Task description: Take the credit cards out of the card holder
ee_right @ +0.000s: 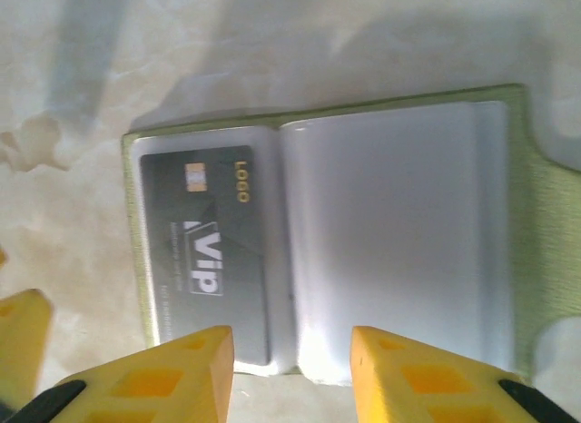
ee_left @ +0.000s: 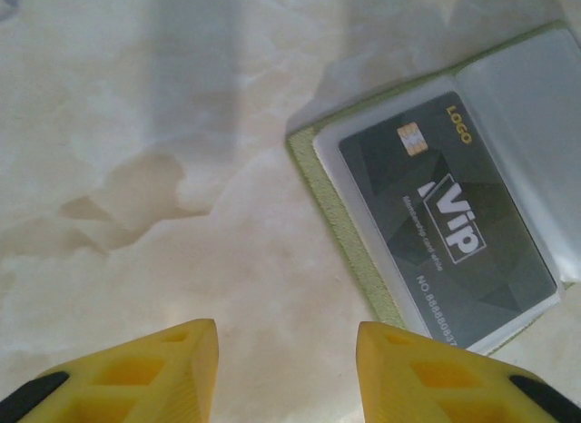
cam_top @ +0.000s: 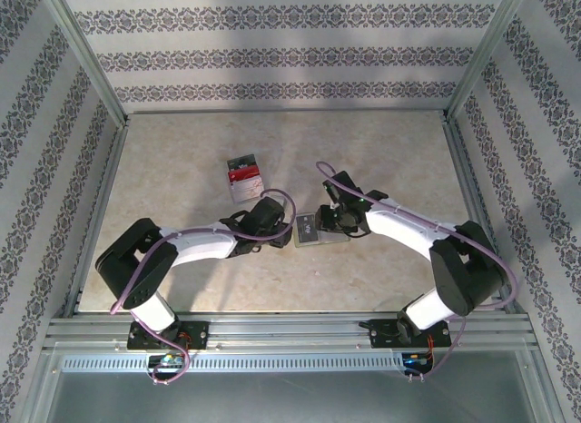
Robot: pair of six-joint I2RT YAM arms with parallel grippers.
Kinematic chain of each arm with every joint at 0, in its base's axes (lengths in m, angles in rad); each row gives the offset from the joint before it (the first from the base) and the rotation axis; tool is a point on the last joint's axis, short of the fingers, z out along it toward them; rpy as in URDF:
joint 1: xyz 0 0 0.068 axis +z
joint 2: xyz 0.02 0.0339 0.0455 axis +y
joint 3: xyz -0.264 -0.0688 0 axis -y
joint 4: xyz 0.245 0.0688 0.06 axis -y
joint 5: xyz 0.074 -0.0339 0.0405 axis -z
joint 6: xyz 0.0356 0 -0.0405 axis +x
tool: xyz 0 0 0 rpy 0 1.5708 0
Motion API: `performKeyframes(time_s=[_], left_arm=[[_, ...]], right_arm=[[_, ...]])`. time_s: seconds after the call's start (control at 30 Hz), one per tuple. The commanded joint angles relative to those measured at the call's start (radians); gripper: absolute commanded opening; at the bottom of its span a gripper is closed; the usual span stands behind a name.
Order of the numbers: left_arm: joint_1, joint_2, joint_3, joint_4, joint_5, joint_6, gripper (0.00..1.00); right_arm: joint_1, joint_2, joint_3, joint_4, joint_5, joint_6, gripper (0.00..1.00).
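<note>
The card holder [cam_top: 323, 241] lies open and flat on the table between both arms. Its left clear pocket holds a dark grey VIP card [ee_right: 204, 250]; the right pocket [ee_right: 399, 241] looks empty. A stack of credit cards [cam_top: 243, 178], white one on top, lies on the table farther back and left. My left gripper [cam_top: 282, 231] is open just left of the holder; its fingers [ee_left: 287, 368] frame bare table, with the holder [ee_left: 536, 87] and VIP card [ee_left: 445, 232] to the right. My right gripper [ee_right: 292, 373] is open at the holder's near edge, over the fold, holding nothing.
The marbled table has a faint stain [ee_left: 136, 201] left of the holder. Metal frame rails [cam_top: 100, 223] and patterned walls enclose the table on three sides. A yellow finger of the left gripper [ee_right: 23, 337] shows at the edge of the right wrist view.
</note>
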Motion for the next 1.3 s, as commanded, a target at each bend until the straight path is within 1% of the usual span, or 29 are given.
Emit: performKeyframes(time_s=[0.0, 0.1, 0.27, 0.4, 0.63, 0.8, 1.27], left_arm=[[-0.012, 0.028, 0.031, 0.06, 0.034, -0.032, 0.41], [-0.014, 0.045, 0.04, 0.071, 0.036, -0.036, 0.36], [-0.014, 0.07, 0.06, 0.079, 0.047, -0.027, 0.31], [-0.014, 0.092, 0.077, 0.089, 0.062, -0.019, 0.27], [-0.014, 0.12, 0.101, 0.089, 0.075, -0.015, 0.26], [-0.014, 0.14, 0.115, 0.077, 0.078, -0.012, 0.23], [-0.014, 0.178, 0.136, 0.058, 0.088, -0.001, 0.18]], right_arm=[[-0.006, 0.041, 0.028, 0.055, -0.087, 0.025, 0.38], [-0.007, 0.075, 0.034, 0.073, -0.104, 0.026, 0.36], [-0.009, 0.121, 0.043, 0.099, -0.124, 0.028, 0.35], [-0.013, 0.139, 0.044, 0.101, -0.118, 0.028, 0.35], [-0.018, 0.149, 0.027, 0.12, -0.129, 0.032, 0.35], [-0.019, 0.161, 0.019, 0.132, -0.139, 0.037, 0.35], [-0.033, 0.177, -0.001, 0.18, -0.192, 0.056, 0.35]])
